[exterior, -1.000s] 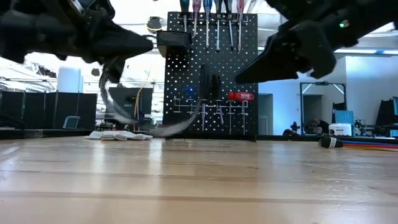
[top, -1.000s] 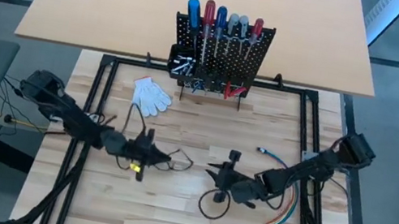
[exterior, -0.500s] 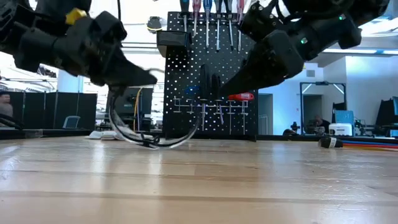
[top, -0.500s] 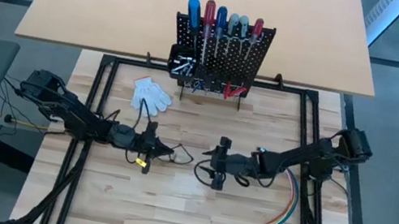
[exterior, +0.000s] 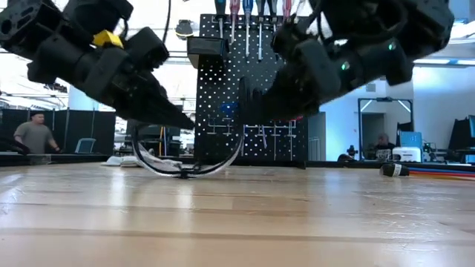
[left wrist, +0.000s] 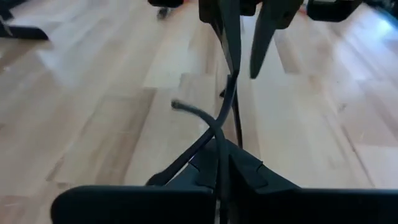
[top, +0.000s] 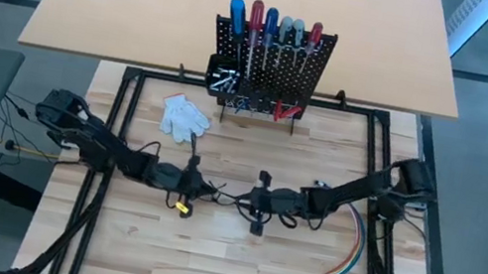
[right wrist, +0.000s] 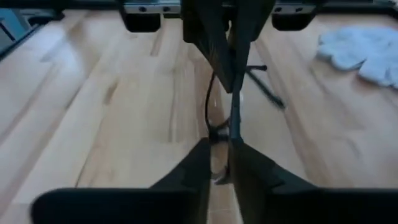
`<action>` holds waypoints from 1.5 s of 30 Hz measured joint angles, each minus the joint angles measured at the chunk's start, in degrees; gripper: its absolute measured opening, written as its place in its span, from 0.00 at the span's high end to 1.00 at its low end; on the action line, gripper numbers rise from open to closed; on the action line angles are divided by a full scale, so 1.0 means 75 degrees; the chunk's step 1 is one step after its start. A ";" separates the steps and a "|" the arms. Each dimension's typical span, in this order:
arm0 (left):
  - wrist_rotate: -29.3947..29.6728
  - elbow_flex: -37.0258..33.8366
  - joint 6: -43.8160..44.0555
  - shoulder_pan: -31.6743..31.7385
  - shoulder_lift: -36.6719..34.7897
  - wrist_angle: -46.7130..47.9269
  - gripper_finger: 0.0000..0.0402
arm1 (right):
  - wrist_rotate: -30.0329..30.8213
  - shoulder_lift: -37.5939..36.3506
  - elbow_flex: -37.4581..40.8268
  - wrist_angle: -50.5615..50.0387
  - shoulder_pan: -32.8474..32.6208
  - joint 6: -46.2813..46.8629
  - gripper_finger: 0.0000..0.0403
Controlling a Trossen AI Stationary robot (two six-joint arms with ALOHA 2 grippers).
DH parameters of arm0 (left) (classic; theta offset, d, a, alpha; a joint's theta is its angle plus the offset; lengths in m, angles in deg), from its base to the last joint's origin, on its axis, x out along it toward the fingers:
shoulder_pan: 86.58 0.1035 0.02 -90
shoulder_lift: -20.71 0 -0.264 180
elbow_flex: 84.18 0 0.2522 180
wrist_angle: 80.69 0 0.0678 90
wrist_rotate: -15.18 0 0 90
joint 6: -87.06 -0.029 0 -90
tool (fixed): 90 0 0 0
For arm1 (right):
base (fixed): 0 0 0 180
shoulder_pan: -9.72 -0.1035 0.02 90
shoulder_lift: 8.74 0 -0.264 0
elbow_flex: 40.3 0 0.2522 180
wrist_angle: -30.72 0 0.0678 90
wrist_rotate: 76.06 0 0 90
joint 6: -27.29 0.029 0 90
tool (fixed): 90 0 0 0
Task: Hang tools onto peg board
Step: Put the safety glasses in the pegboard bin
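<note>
While facing tip to tip mid-table, left pincer clamped on thin black cable, right pincer still closing on it.

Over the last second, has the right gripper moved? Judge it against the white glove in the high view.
Yes. The right gripper has moved toward the left gripper and slightly toward the peg board, ending nearer the white glove.

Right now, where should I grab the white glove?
Pinch the glove at its middle, straight from above: it lies flat and limp, with the peg board close behind. The left end effector is nearer, but it holds the cable mid-table, and the right end effector is closing on that cable.
</note>
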 joint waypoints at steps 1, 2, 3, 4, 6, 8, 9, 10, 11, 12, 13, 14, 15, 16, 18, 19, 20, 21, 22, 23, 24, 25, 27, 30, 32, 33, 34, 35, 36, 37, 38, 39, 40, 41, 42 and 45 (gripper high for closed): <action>-0.0017 0.0096 -0.0001 0.0000 0.0188 0.0018 0.98 | -0.0005 0.0135 -0.0049 0.0018 0.0000 0.0085 0.87; -0.0033 0.0194 -0.0017 -0.0002 0.0356 0.0055 0.97 | -0.0004 0.0258 -0.0125 0.0012 0.0000 0.0157 0.89; -0.0072 0.0304 -0.0059 -0.0003 0.0458 0.0230 0.95 | 0.0001 0.0346 -0.0183 0.0013 0.0003 0.0191 0.91; -0.0128 0.0419 -0.0087 -0.0002 0.0476 0.0510 0.93 | 0.0005 0.0386 -0.0241 -0.0035 0.0003 0.0242 0.93; -0.0223 0.0689 -0.0074 -0.0003 0.0476 0.0925 0.87 | -0.0003 0.0465 -0.0366 -0.0127 0.0003 0.0269 0.97; -0.0251 0.0825 -0.0045 -0.0006 0.0394 0.1501 0.81 | -0.0004 0.0481 -0.0402 -0.0594 0.0003 0.0270 0.98; -0.0295 0.0892 -0.0012 -0.0006 0.0363 0.1771 0.77 | -0.0001 0.0481 -0.0445 -0.0719 0.0003 0.0269 0.99; -0.0387 0.0973 0.0019 -0.0004 0.0304 0.2014 0.73 | -0.0004 0.0479 -0.0472 -0.0746 0.0003 0.0271 0.99; -0.0429 0.1030 0.0040 -0.0011 0.0213 0.2263 0.70 | 0.0000 0.0456 -0.0473 -0.0797 0.0003 0.0269 0.99; -0.0426 0.1076 0.0052 -0.0037 0.0086 0.2527 0.66 | 0.0002 0.0447 -0.0470 -0.0808 0.0003 0.0272 0.99; -0.0432 0.1116 0.0073 -0.0065 -0.0049 0.2755 0.63 | 0.0002 0.0444 -0.0476 -0.0799 0.0003 0.0275 0.98; -0.0432 0.1144 0.0096 -0.0105 -0.0168 0.2979 0.61 | 0.0002 0.0451 -0.0474 -0.0837 0.0003 0.0275 0.98; -0.0431 0.1152 0.0107 -0.0150 -0.0290 0.3171 0.59 | 0.0002 0.0457 -0.0468 -0.0860 0.0003 0.0275 0.98; -0.0429 0.1150 0.0122 -0.0204 -0.0437 0.3355 0.57 | 0.0002 0.0461 -0.0468 -0.0862 0.0003 0.0275 0.98; -0.0422 0.1150 0.0134 -0.0284 -0.0736 0.3557 0.56 | 0.0002 0.0458 -0.0468 -0.0903 0.0003 0.0275 0.98; -0.0393 0.1153 0.0155 -0.0330 -0.0886 0.3638 0.56 | 0.0003 0.0460 -0.0468 -0.0928 0.0003 0.0276 0.98; -0.0331 0.1153 0.0177 -0.0378 -0.1031 0.3765 0.56 | 0.0005 0.0460 -0.0468 -0.0965 0.0003 0.0277 0.98; -0.0254 0.1153 0.0183 -0.0432 -0.1179 0.3916 0.55 | 0.0005 0.0458 -0.0468 -0.1008 0.0003 0.0275 0.98; -0.0155 0.1153 0.0206 -0.0499 -0.1322 0.4085 0.55 | 0.0005 0.0458 -0.0468 -0.1015 0.0003 0.0277 0.98; 0.0015 0.1153 0.0258 -0.0577 -0.1457 0.4278 0.55 | 0.0008 0.0458 -0.0468 -0.1007 -0.0002 0.0273 0.98; 0.0236 0.1153 0.0325 -0.0675 -0.1585 0.4493 0.55 | 0.0008 0.0458 -0.0468 -0.0999 -0.0029 0.0268 0.98; 0.0494 0.1153 0.0385 -0.0798 -0.1709 0.4769 0.55 | 0.0011 0.0455 -0.0468 -0.0998 -0.0055 0.0250 0.98; 0.1163 0.1153 0.0492 -0.1052 -0.1889 0.5364 0.55 | 0.0044 0.0367 -0.0468 -0.1064 -0.0102 0.0095 0.97; 0.1990 0.1153 0.0518 -0.1431 -0.2009 0.6030 0.56 | 0.0065 0.0123 -0.0468 -0.1155 -0.0173 -0.0086 0.97; 0.2085 0.1153 0.0589 -0.1619 -0.2011 0.6175 0.57 | 0.0230 -0.0031 -0.0468 -0.1291 -0.0184 -0.0140 0.96; 0.2011 0.1153 0.0678 -0.1704 -0.2006 0.6210 0.57 | 0.0278 -0.0092 -0.0468 -0.1356 -0.0184 -0.0142 0.96; 0.1873 0.1153 0.0757 -0.1782 -0.1990 0.6216 0.57 | 0.0294 -0.0144 -0.0468 -0.1400 -0.0178 -0.0142 0.95; 0.1669 0.1153 0.0801 -0.1876 -0.1949 0.6202 0.57 | 0.0304 -0.0170 -0.0468 -0.1423 -0.0169 -0.0139 0.95; 0.1506 0.1153 0.0843 -0.2004 -0.1927 0.6241 0.57 | 0.0305 -0.0177 -0.0468 -0.1417 -0.0152 -0.0138 0.95; 0.1445 0.1150 0.0896 -0.2131 -0.1919 0.6309 0.57 | 0.0310 -0.0177 -0.0468 -0.1424 -0.0149 -0.0136 0.94; 0.1434 0.1150 0.0959 -0.2238 -0.1921 0.6334 0.57 | 0.0313 -0.0175 -0.0468 -0.1451 -0.0146 -0.0133 0.94; 0.1503 0.1150 0.1025 -0.2335 -0.1922 0.6315 0.57 | 0.0314 -0.0166 -0.0468 -0.1455 -0.0146 -0.0133 0.94; 0.1633 0.1150 0.1133 -0.2420 -0.1922 0.6316 0.57 | 0.0311 -0.0166 -0.0468 -0.1464 -0.0149 -0.0133 0.94; 0.1801 0.1150 0.1266 -0.2499 -0.1922 0.6327 0.57 | 0.0311 -0.0166 -0.0468 -0.1479 -0.0149 -0.0135 0.94; 0.1938 0.1150 0.1411 -0.2547 -0.1922 0.6310 0.57 | 0.0311 -0.0166 -0.0468 -0.1490 -0.0152 -0.0133 0.94; 0.2038 0.1150 0.1820 -0.2570 -0.1922 0.6154 0.57 | 0.0311 -0.0163 -0.0468 -0.1521 -0.0152 -0.0080 0.94</action>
